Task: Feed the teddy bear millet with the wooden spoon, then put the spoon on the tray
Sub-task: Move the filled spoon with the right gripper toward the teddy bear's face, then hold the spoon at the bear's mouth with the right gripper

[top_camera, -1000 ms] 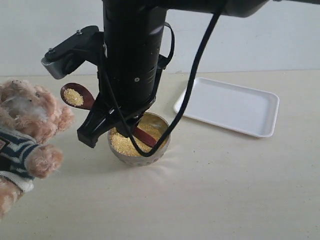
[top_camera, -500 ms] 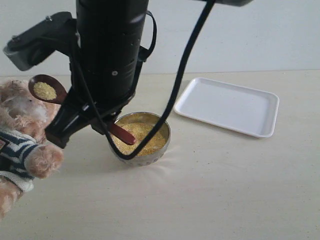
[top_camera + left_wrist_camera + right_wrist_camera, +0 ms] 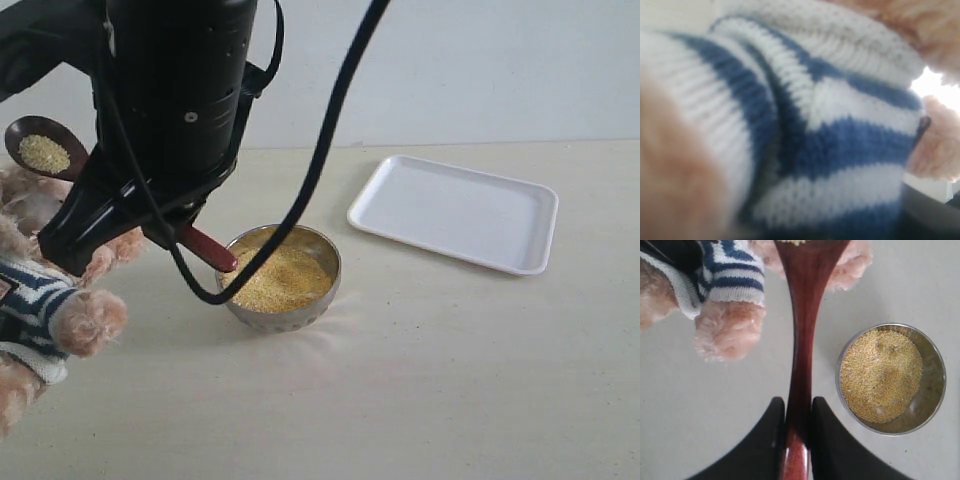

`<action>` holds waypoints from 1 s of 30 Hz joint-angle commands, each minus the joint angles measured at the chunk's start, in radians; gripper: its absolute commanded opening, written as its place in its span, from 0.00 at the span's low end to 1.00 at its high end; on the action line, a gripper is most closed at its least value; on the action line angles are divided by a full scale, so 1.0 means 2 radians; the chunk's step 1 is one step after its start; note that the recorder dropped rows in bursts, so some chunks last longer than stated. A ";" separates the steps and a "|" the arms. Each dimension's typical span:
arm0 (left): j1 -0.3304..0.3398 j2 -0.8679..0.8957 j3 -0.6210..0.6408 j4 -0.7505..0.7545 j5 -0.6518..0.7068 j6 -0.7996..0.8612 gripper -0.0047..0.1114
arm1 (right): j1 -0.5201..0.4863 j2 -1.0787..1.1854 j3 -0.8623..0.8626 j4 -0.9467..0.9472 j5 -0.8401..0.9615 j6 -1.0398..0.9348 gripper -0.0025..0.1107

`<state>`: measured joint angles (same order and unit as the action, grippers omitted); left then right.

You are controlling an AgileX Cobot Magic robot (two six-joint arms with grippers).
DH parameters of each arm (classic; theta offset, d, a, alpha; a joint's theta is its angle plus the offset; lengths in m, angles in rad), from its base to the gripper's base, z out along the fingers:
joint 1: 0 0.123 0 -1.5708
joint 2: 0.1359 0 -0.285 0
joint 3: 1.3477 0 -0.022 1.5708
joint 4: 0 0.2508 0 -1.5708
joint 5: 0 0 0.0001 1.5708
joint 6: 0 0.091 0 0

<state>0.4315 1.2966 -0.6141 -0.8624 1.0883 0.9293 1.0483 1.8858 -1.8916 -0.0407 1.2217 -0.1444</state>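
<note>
My right gripper (image 3: 85, 235) (image 3: 798, 407) is shut on the handle of the wooden spoon (image 3: 45, 150) (image 3: 802, 330). The spoon's small bowl carries a little millet and hovers just above the teddy bear's (image 3: 40, 290) head at the far left. Its handle end pokes out over the metal bowl's near-left rim. The rest of the millet (image 3: 280, 275) (image 3: 882, 372) lies as a golden heap in the silvery bowl (image 3: 325, 290) (image 3: 935, 400). The white tray (image 3: 455, 210) sits at the back right with nothing on it. The left wrist view shows the bear's striped shirt (image 3: 840, 140) and fur up close.
My right arm and its black cable (image 3: 320, 160) hang over the left half of the table and hide part of the bear. A pale wall runs behind the beige table (image 3: 450, 380).
My right gripper has carried the loaded spoon leftward and slightly upward, away from the bowl and up to the bear's head. The bowl, tray and bear have stayed put.
</note>
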 commanded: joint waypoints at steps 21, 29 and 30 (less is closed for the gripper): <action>0.001 -0.008 0.001 -0.009 0.002 0.003 0.10 | 0.026 0.070 -0.062 -0.049 0.000 -0.016 0.05; 0.001 -0.008 0.001 -0.009 0.002 0.003 0.10 | 0.033 0.089 -0.062 -0.120 0.000 -0.024 0.05; 0.001 -0.008 0.001 -0.009 0.002 0.003 0.10 | 0.033 0.090 -0.062 -0.125 0.000 -0.024 0.05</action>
<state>0.4315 1.2966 -0.6141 -0.8624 1.0883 0.9293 1.1070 2.0589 -2.0100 -0.2447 1.2237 -0.1808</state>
